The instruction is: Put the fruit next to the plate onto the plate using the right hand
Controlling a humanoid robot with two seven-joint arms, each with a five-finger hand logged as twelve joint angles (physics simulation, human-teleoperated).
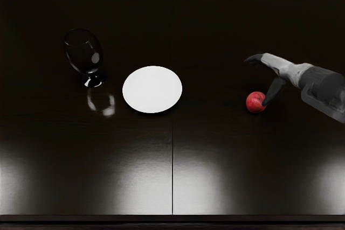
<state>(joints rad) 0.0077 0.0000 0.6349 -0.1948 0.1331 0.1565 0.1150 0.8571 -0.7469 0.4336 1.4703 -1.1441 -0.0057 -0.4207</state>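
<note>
A small red apple (pixel 255 102) lies on the dark table, well to the right of the white plate (pixel 152 89). My right hand (pixel 268 76) reaches in from the right edge and hovers just right of and above the apple. Its fingers are spread; the thumb (pixel 274 91) points down and touches or nearly touches the apple's right side, while the other fingers (pixel 254 59) stretch left above it. The hand holds nothing. The plate has nothing on it.
A dark wine glass (pixel 85 56) stands left of the plate, at the back left. A seam (pixel 172 160) runs down the middle of the glossy table.
</note>
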